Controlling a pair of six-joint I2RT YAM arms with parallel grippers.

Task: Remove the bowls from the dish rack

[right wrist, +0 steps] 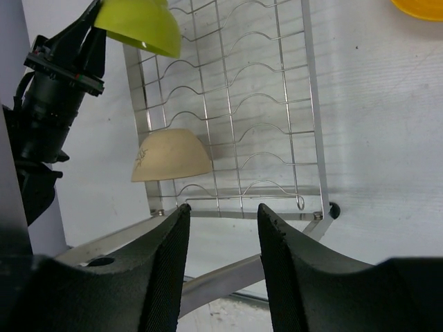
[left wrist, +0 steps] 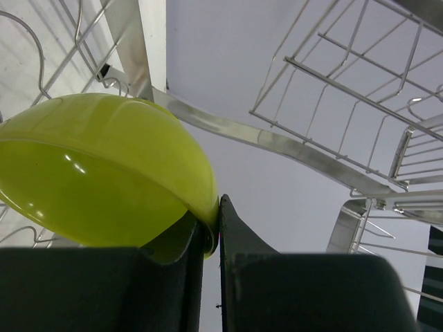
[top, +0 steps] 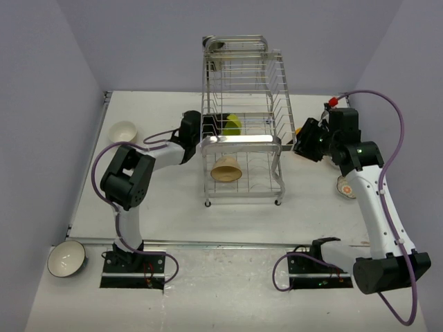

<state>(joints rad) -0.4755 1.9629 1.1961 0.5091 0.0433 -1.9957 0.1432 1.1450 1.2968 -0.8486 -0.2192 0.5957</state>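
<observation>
Top external view: your dish rack (top: 242, 138), a tall two-tier frame of shiny chrome wire with a flat metal front bar, stands mid-table between the two arms, with two bowls inside it. Your left pincer (left wrist: 216, 211) reaches in from the rack's left side and is pinched nearly shut on the green bowl (left wrist: 104, 166). It is a smooth, glossy lime dome tilted among the upper wires, its thin rim caught between the dark fingers. Below and in front of that pincer, a tan bowl (top: 226, 169) lies tipped on the lower tier, matte, with a faint speckled mark on its side. Your right pincer (right wrist: 221, 214) hangs just beside the rack's right side, jaws partly apart and holding nothing. Several bowls lie out on the table. A white bowl (top: 123, 129) sits to the left of the left pincer, and a grey-rimmed bowl (top: 66, 258) lies well away by that arm's base. A patterned bowl (top: 344, 185) rests near the right arm, and an orange bowl (right wrist: 415, 5) sits just beside the right pincer. Judged from that, your job looks past halfway: the green bowl is gripped but not yet out, and the tan bowl is untouched.
</observation>
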